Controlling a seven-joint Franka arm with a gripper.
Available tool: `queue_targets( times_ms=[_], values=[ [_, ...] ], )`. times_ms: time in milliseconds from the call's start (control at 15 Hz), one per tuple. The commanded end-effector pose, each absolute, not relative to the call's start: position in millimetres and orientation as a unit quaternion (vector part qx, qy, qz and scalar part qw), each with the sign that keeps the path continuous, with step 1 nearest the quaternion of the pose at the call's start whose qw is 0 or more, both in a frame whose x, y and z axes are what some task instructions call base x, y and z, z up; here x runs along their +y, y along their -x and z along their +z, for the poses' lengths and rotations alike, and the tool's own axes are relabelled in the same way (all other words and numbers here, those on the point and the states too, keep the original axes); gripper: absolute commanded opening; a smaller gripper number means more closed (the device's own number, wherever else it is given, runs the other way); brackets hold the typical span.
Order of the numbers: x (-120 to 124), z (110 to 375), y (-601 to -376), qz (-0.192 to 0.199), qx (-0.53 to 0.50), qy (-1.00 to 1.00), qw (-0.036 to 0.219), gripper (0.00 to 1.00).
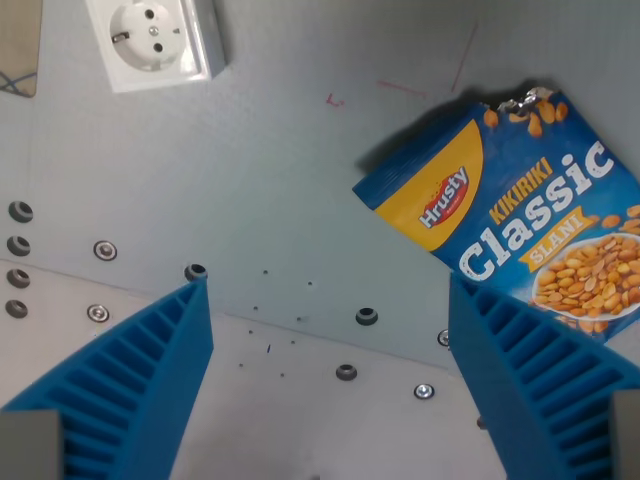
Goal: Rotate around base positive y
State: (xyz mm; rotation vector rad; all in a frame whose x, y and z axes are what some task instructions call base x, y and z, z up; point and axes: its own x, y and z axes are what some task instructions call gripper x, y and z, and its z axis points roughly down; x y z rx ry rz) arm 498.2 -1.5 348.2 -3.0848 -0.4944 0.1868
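Observation:
My gripper [328,295] is open, with its two blue ribbed fingers [150,370] at the bottom left and bottom right of the wrist view, wide apart and holding nothing. A blue bag of Hrusty Kikiriki Classic peanuts [520,215] lies flat on the grey metal surface [280,180] at the wrist view's right, tilted, partly cut off by the frame edge. Its lower corner sits just above the right finger. Nothing lies between the fingers.
A white wall socket [155,40] lies at the top left. Several screws and holes [367,317] dot the plate along a seam running across the lower half. A tan panel [18,45] shows at the far top left edge.

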Motion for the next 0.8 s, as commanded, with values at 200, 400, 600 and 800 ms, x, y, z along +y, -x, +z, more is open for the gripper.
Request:
queue_targets(
  times_ms=[200,400,600,800],
  values=[
    [-1.3,355.5,-507.5,0.187,-0.156,0.969,0.027,1.00],
    [-1.3,355.5,-507.5,0.207,-0.156,0.965,0.030,1.00],
    [-1.3,355.5,-507.5,0.226,-0.155,0.961,0.034,1.00],
    [-1.3,355.5,-507.5,0.245,-0.155,0.956,0.037,1.00]
  ],
)
